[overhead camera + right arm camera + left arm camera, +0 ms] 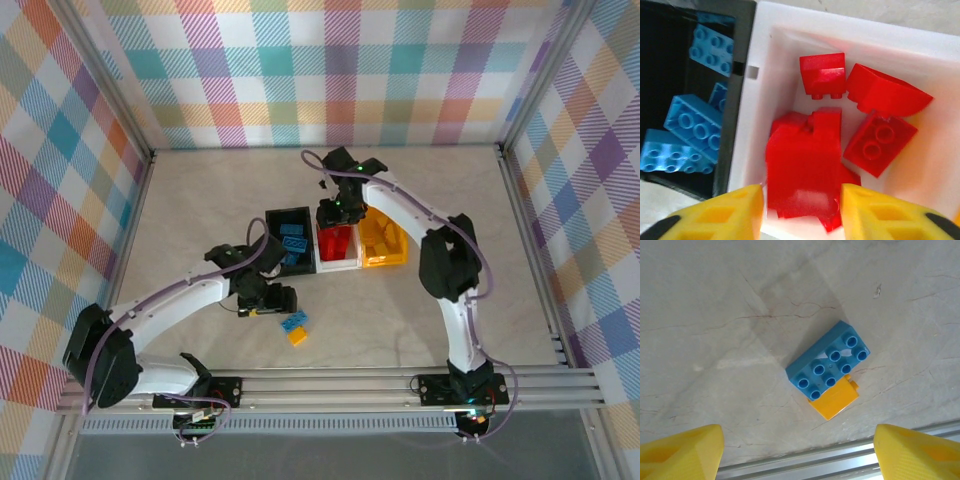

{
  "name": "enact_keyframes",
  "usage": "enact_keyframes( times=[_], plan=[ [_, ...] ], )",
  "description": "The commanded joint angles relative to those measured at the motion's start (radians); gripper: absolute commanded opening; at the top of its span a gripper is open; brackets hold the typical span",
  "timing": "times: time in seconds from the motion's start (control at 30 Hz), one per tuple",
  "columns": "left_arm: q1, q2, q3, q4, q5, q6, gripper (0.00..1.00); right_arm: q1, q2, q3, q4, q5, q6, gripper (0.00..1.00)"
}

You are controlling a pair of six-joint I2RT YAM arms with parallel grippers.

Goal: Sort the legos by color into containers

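My right gripper (801, 210) is opening to let go of a red lego (802, 160) just over the white bin (850, 30), where several other red legos (879, 142) lie. Beside it, the black bin (737, 100) holds blue legos (692, 125). From above, the right gripper (338, 208) hovers at the white bin (338, 266), between the black bin (272, 218) and the yellow-orange bin (385, 260). My left gripper (799, 450) is open and empty above the table. Ahead of it, a blue lego (830, 362) lies touching a yellow lego (835, 400).
An aluminium rail (840, 460) runs along the table's near edge, just in front of the two loose legos (294, 325). The three bins stand side by side at mid-table. The marbled tabletop (200, 190) is fenced by checked walls.
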State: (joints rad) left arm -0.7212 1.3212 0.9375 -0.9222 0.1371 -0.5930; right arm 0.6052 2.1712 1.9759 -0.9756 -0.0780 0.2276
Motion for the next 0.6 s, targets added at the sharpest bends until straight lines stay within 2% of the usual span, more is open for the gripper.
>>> enact_keyframes(
  times=[0.0,0.1,0.2,0.37,0.57],
  plan=[
    [-0.063,0.078,0.008,0.048,-0.017,-0.06,0.79,-0.01,0.023,0.077,-0.084,-0.04,-0.033,0.53],
    [-0.097,0.169,0.026,0.075,-0.026,-0.073,0.8,-0.013,-0.035,0.041,-0.079,-0.02,-0.021,0.64],
    [-0.108,0.232,0.04,0.114,-0.011,-0.102,0.82,-0.013,-0.175,-0.075,-0.056,-0.009,0.003,0.69],
    [-0.115,0.304,0.068,0.139,-0.021,-0.127,0.87,-0.013,-0.425,-0.336,0.004,-0.025,0.055,0.71],
    [-0.121,0.375,0.103,0.162,-0.018,-0.143,0.89,-0.013,-0.578,-0.535,0.032,-0.043,0.094,0.72]
  ],
)
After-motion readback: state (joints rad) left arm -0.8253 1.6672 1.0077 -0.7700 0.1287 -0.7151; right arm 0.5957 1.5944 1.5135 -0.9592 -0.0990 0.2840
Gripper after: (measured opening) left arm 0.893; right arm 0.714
